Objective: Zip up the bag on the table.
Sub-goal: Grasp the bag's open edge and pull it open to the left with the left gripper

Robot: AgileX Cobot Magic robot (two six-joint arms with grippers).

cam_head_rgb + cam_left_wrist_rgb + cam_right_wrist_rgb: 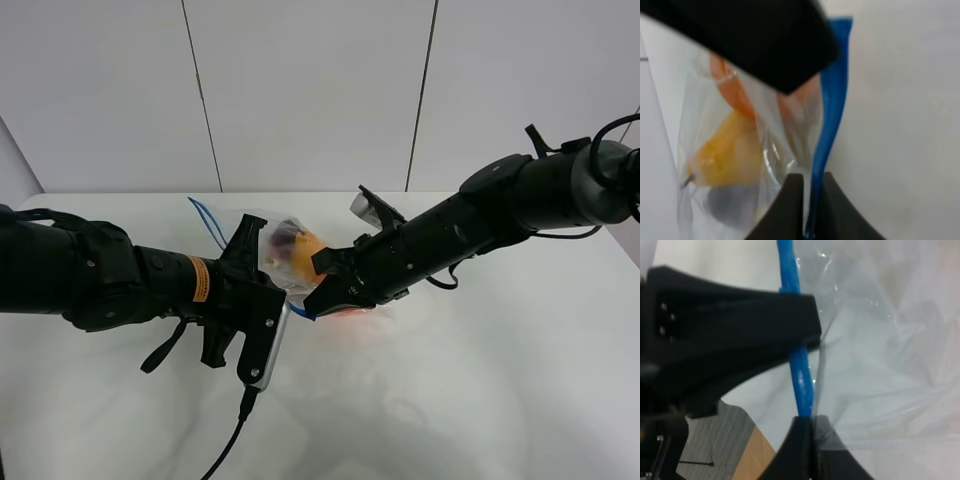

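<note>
The clear bag (283,250) with orange, yellow and dark fruit hangs between my two grippers above the white table (480,380). Its blue zip strip (827,130) runs between the fingers of my left gripper (812,200), which is shut on it. In the right wrist view the same blue strip (799,365) enters my right gripper (809,437), also shut on it. In the high view my left gripper (262,285) and my right gripper (318,295) sit close together at the bag's edge. A loose blue end (207,222) sticks out toward the back left.
White wall panels (310,90) stand behind the table. A black cable (232,440) hangs from the left arm toward the table's front edge. A wooden floor patch (747,460) shows past the table edge in the right wrist view.
</note>
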